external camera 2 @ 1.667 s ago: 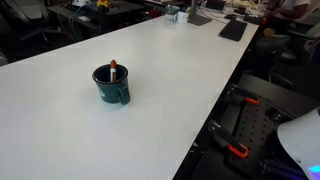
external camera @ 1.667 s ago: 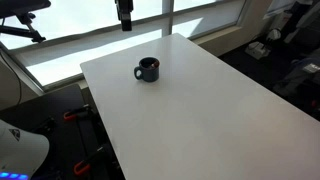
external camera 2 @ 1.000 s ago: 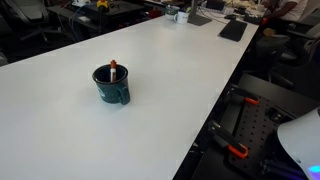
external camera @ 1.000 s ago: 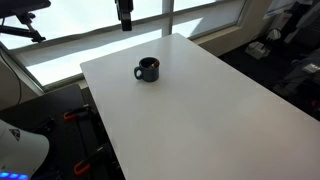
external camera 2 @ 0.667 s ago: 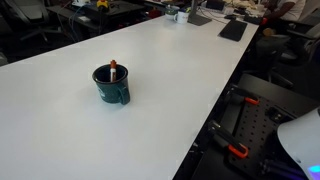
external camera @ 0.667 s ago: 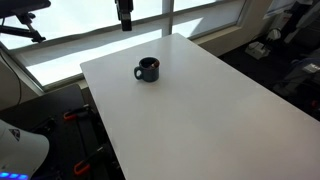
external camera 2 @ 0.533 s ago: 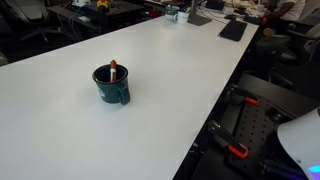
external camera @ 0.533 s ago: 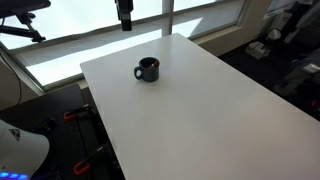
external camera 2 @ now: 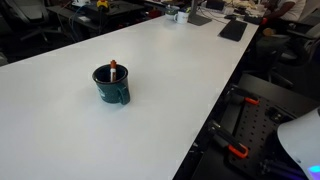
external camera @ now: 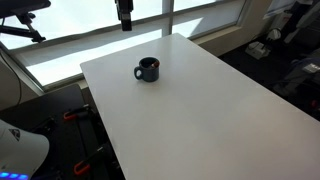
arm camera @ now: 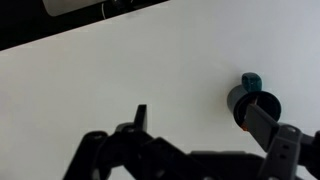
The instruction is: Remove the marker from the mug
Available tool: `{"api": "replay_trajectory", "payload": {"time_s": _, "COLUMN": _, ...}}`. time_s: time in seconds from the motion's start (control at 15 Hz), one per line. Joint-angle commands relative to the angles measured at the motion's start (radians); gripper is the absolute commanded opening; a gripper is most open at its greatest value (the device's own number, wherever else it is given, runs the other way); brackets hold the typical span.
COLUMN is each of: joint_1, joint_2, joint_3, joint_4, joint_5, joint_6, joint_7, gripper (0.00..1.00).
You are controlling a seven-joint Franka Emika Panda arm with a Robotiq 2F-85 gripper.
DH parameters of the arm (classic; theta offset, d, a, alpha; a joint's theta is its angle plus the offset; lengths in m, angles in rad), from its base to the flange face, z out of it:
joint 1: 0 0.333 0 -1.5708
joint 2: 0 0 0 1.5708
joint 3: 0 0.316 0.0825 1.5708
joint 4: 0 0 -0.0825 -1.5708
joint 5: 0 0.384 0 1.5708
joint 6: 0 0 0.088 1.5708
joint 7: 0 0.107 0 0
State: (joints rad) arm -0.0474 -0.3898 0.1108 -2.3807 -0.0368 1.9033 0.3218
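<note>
Marker (external camera 2: 113, 69), thin and reddish, stands upright in small dark cylindrical mug (external camera 2: 111, 86). Black two-finger gripper (external camera: 124, 24) hovers high above and off to one side. Its jaws are spread apart.

We see the gripper (arm camera: 195, 110) in the wrist view as a matt black silhouette. It has two flat, blunt-ended fingers (arm camera: 140, 116) on chunky linkage bars (arm camera: 170, 158), with rounded knuckles along the lower edge (small screw heads or holes show on the right-hand linkage). In an exterior view the gripper (external camera: 125, 22) reads as a small dark block, boxy above and narrower towards the tip. We also find a smooth white rounded housing (external camera: 20, 150) at the frame corner, with a small blue glow (external camera: 8, 170) low on it. A white rounded housing (external camera 2: 300, 135) of the same smooth look shows in an exterior view too.
</note>
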Motion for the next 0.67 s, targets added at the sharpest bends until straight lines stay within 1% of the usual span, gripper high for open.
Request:
{"api": "replay_trajectory", "payload": {"time_s": 0.0, "joint_1": 0.008, "joint_2": 0.037, "joint_3": -0.011, "joint_4": 0.027, "joint_5": -0.004, "joint_6": -0.009, "joint_7": 0.01, "gripper": 1.0}}
{"api": "replay_trajectory", "payload": {"time_s": 0.2, "joint_1": 0.008, "joint_2": 0.111, "joint_3": -0.023, "joint_4": 0.08, "joint_5": 0.006, "joint_6": -0.007, "joint_7": -0.01, "gripper": 1.0}}
{"api": "replay_trajectory", "payload": {"time_s": 0.47, "joint_1": 0.016, "joint_2": 0.23, "joint_3": -0.054, "joint_4": 0.178, "joint_5": 0.025, "joint_6": 0.011, "joint_7": -0.092, "gripper": 1.0}}
{"api": "replay_trajectory", "payload": {"time_s": 0.53, "joint_1": 0.016, "joint_2": 0.161, "joint_3": -0.046, "joint_4": 0.109, "joint_5": 0.004, "joint_6": 0.013, "joint_7": -0.047, "gripper": 1.0}}
{"api": "replay_trajectory", "payload": {"time_s": 0.6, "joint_1": 0.017, "joint_2": 0.19, "joint_3": -0.053, "joint_4": 0.132, "joint_5": 0.008, "joint_6": 0.013, "joint_7": -0.064, "gripper": 1.0}}
